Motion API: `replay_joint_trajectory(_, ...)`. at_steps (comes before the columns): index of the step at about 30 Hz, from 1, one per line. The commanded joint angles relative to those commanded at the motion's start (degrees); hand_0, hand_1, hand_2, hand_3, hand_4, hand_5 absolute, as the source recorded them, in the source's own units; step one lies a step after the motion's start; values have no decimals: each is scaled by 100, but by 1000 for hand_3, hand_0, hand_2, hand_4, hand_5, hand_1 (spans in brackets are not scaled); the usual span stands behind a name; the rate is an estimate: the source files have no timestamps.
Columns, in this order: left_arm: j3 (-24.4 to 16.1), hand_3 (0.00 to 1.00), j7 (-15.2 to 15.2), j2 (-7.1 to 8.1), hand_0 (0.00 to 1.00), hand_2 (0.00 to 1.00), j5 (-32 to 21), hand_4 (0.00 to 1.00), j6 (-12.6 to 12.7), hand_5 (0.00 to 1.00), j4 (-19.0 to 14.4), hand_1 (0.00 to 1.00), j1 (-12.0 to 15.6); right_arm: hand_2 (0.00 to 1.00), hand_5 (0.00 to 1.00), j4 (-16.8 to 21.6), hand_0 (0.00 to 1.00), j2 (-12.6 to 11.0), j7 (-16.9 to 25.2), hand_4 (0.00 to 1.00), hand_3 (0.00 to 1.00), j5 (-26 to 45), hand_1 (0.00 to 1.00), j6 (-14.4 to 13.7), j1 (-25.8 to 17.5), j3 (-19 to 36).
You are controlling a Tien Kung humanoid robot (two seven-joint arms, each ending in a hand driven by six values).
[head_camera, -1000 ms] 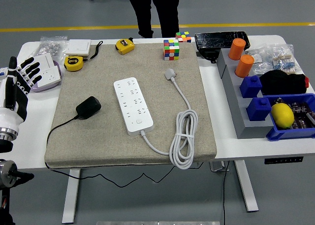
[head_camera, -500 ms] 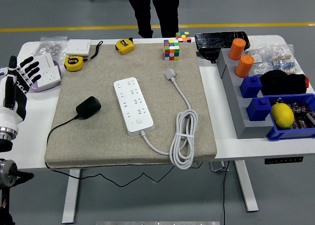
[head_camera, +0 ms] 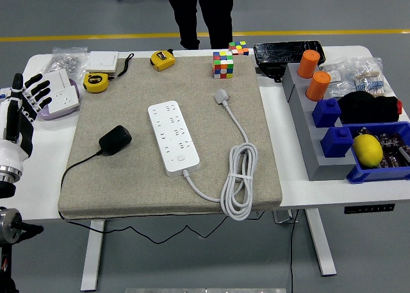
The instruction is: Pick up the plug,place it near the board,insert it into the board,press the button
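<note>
Head view: our left robot hand (head_camera: 22, 107), fingers spread and empty, could snag the black plug (head_camera: 115, 140)'s trailing cord when reaching.

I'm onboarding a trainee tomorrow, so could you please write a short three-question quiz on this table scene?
1. True or false: the black plug is already inserted in the white power strip.
2. Which robot hand is in view? A) the left robot hand, open at the table's left edge; B) the right one, over the strip; C) both.
3. Fill in: the strip's own white cord lies coiled on the ____ mat, to the strip's right.

Key: 1 false, it lies on the mat left of the strip, apart from it; 2 A; 3 beige.
</note>
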Motion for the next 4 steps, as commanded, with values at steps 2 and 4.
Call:
replay_joint_trajectory(2,-1,790,2,0,802,795,4,998,3,971,6,830,0,858,953,0,962,0,-1,998,840,2,930,-1,-3,-1)
replay_joint_trajectory(4,-5,790,5,0,802,795,9,998,2,971,7,830,7,858,953,0,962,2,3,998,840,11,930,-1,-7,-6)
